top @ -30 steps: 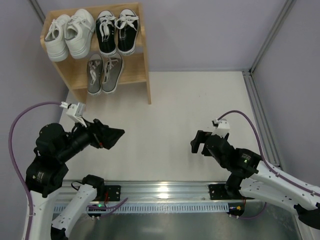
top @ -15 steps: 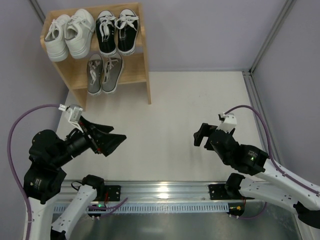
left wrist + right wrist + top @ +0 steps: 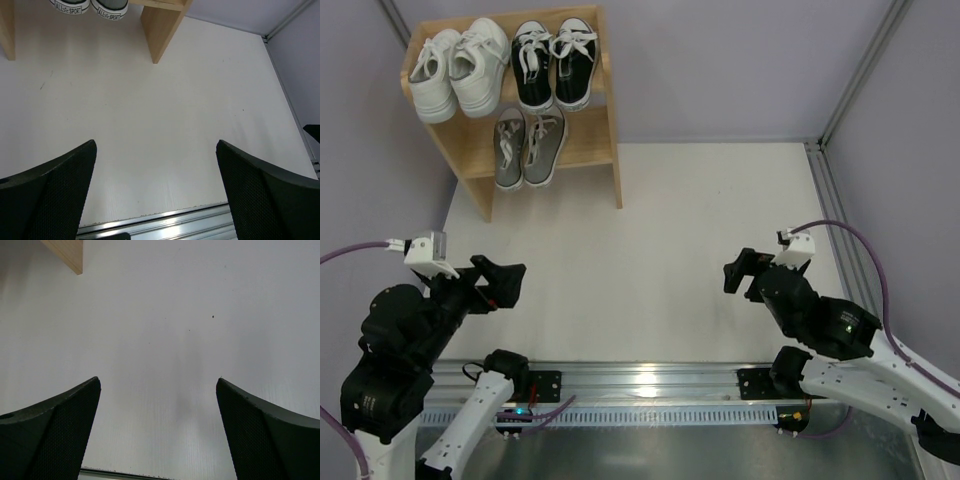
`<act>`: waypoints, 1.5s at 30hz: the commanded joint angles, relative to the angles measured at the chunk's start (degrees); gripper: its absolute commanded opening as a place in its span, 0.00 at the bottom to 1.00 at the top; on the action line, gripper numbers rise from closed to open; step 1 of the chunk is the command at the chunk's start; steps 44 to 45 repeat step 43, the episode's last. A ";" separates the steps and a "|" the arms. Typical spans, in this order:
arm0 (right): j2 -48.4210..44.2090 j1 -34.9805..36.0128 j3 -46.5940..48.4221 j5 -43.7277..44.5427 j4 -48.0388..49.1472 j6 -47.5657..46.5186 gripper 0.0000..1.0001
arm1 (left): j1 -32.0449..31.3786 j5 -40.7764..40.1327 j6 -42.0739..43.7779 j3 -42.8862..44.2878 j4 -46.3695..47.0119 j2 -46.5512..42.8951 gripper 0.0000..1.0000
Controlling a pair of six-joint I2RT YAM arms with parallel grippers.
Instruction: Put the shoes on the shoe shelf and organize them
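The shoe shelf (image 3: 607,130) stands at the far left corner. On its top tier sit the white shoes (image 3: 455,70) and, right of them, the black white-toed shoes (image 3: 553,62). The grey shoes (image 3: 528,145) rest on the lower tier. In the left wrist view their heels (image 3: 90,5) and a shelf leg (image 3: 162,27) show at the top edge. My left gripper (image 3: 500,283) (image 3: 156,145) hangs open and empty near the table's front left, far from the shelf. At the front right my right gripper (image 3: 745,272) (image 3: 159,381) is open too, holding nothing.
A metal rail (image 3: 650,380) carrying both arm bases runs along the near edge. Purple walls close the back and sides, with a metal frame strip (image 3: 840,225) along the right. One shelf leg corner (image 3: 67,252) shows in the right wrist view.
The left arm has drawn back toward the near left, its gripper moving left and down. The right arm has shifted slightly right and back. Both grippers stayed open.
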 commanded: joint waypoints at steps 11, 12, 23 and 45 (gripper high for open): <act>-3.20 0.17 1.24 -8.59 4.38 -5.96 0.97 | -0.05 -6.54 -2.31 -5.78 -3.91 -2.90 1.00; -3.65 0.09 1.24 -8.60 4.20 -5.87 0.97 | -0.05 -6.54 -2.58 -6.58 -4.18 -2.81 1.00; -10.86 0.09 -0.16 -7.02 3.50 -7.37 0.97 | -0.05 -6.28 -3.55 -8.60 -2.51 -1.67 1.00; -10.33 0.17 -3.15 -6.23 5.96 -8.43 0.97 | -0.05 -8.04 -2.14 -11.94 2.23 -1.49 1.00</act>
